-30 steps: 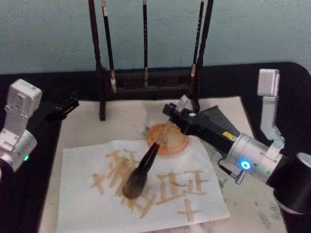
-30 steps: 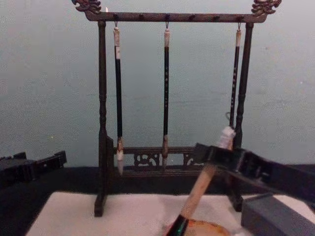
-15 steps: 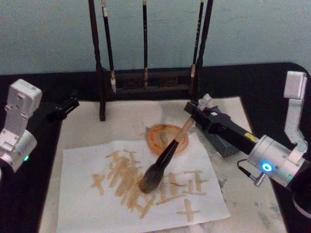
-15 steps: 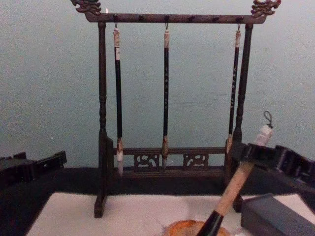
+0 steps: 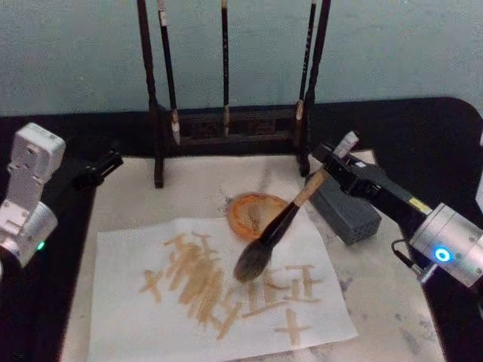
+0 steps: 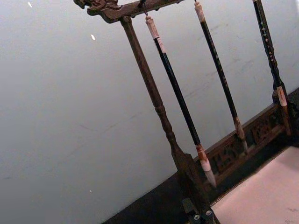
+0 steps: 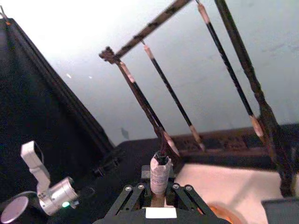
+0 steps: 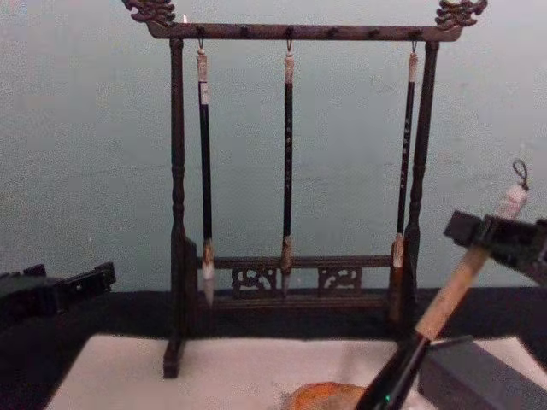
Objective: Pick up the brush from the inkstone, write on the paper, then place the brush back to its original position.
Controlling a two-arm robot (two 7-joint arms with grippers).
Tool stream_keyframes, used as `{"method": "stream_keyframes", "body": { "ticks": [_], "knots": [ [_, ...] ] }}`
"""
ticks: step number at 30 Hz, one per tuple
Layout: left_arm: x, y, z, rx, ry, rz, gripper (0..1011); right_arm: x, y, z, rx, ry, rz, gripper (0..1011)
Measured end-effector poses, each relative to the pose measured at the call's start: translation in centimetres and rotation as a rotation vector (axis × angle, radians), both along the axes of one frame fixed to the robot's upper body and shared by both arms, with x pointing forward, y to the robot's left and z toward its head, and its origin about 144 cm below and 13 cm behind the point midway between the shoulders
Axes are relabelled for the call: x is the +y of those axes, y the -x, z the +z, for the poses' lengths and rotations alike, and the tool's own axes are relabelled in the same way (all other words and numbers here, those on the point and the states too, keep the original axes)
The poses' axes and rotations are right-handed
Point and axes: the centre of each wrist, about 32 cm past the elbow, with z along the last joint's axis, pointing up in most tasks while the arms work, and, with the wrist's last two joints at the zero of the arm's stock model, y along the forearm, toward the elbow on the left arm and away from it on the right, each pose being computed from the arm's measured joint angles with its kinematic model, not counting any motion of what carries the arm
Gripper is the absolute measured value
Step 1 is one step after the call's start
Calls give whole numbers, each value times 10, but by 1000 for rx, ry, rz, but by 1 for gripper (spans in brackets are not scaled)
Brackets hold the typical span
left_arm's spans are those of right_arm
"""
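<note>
The paper [image 5: 121, 260], the biggest item, was laid on a cream mat [image 5: 189, 185] at table centre and was covered w/ many tan strokes across its middle. Behind it the wooden rack [image 8: 291, 31] was stood, w/ three thin brushes [image 8: 288, 162] hung from it. The right gripper [image 5: 326, 167] was reached in from the right, beside the rack's right post, its fingers clamped on the upper handle of the brush [image 5: 287, 219]. The brush was held slanted, w/ the handle crossing above the right rim of the inkstone [image 5: 247, 210] and the bristle head over the paper just in front of that dish. Contact w/ the sheet couldn't be told. A grey block [image 5: 343, 210] was set just right of the inkstone. The left gripper [image 5: 106, 162] was parked at the mat's left edge, its fingers open.

Progress, as judged: pick-up was done and the writing looked largely done, given the strokes. Left to do: the brush to be laid back on the inkstone and released.

Vs. 1 s ago: the right gripper was shifted right and back, off the inkstone area. The bristle head was moved from the left strokes to the sheet's centre, nearer the dish. In the chest view the handle top was carried to the right edge and higher.
</note>
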Motion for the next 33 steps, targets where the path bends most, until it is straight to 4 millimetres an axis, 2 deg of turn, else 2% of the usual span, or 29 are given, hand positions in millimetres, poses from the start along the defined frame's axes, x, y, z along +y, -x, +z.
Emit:
{"method": "stream_keyframes", "body": {
  "ticks": [11, 19, 25, 33],
  "knots": [
    [0, 0, 0, 0, 0, 0, 1002, 22, -5, 10, -39, -22, 62, 163],
    [0, 0, 0, 0, 0, 0, 1002, 44, -13, 4, -27, -20, 120, 163],
    [0, 0, 0, 0, 0, 0, 1002, 47, -16, -4, -3, -17, 128, 164],
    [0, 0, 0, 0, 0, 0, 1002, 43, -18, -17, 36, -3, 111, 163]
  ]
}}
